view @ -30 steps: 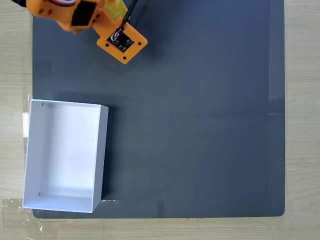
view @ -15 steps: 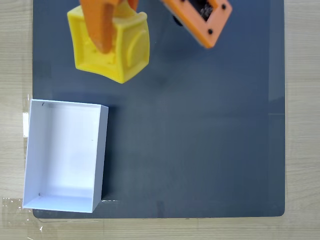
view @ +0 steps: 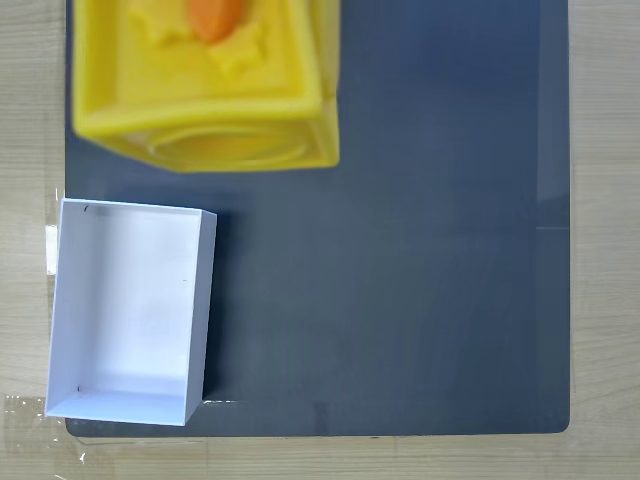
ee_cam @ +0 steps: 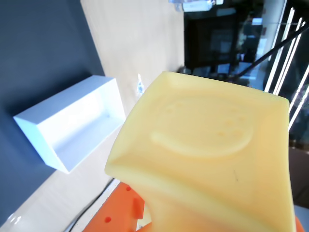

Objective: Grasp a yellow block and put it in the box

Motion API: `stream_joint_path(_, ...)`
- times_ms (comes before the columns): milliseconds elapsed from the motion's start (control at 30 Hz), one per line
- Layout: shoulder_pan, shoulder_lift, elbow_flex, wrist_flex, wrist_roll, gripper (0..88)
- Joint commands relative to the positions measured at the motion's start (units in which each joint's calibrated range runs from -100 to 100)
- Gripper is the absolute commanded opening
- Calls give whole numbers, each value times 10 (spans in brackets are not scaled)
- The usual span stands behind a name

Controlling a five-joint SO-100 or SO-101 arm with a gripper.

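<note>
A dark grey mat (view: 420, 250) covers the pale wooden surface (view: 605, 250). The hand (view: 212, 14) grips the yellow block (view: 200, 95), raised above the mat, beyond the white box (view: 205, 300).

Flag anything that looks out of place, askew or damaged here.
Nothing looks damaged or spilled. The yellow block looks huge in the fixed view, since it is held up close to that camera with an orange gripper finger in its hollow side. The box sits slightly askew, overhanging the dark mat's edge.
</note>
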State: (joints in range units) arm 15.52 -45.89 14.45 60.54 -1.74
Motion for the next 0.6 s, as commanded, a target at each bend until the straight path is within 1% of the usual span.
stream_joint_path(0,2,-11,45,-86,14,110)
stream_joint_path(133,3,0,102,-158,14,110)
stream_joint_path(267,18,61,135,-249,12,106)
stream_joint_path(400,49,158,125,-308,10,104)
stream_joint_path(567,93,282,78,-346,9,104)
